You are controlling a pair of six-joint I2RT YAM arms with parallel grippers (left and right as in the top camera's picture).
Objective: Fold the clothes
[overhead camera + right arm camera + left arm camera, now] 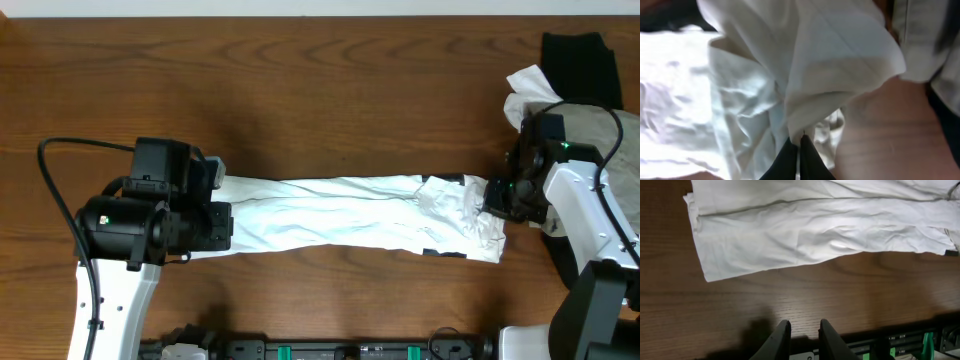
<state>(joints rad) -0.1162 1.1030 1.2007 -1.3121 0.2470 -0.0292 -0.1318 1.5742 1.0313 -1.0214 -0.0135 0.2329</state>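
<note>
The white T-shirt [340, 212] lies as a long wrinkled strip across the middle of the table, with small black print marks near its right end. My right gripper [497, 197] is at that right end, shut on a pinch of the white cloth [805, 100] that bunches up around its fingertips [799, 139]. My left gripper [212, 222] is at the strip's left end. In the left wrist view its fingers [782, 335] stand slightly apart with nothing between them, over bare wood short of the T-shirt's edge [790, 235].
A pile of other garments sits at the back right: a grey-beige one [598, 128], a black one [580, 58] and a white crumple [528, 88]. The table's front edge with black and green fittings [920, 342] lies close below the left gripper.
</note>
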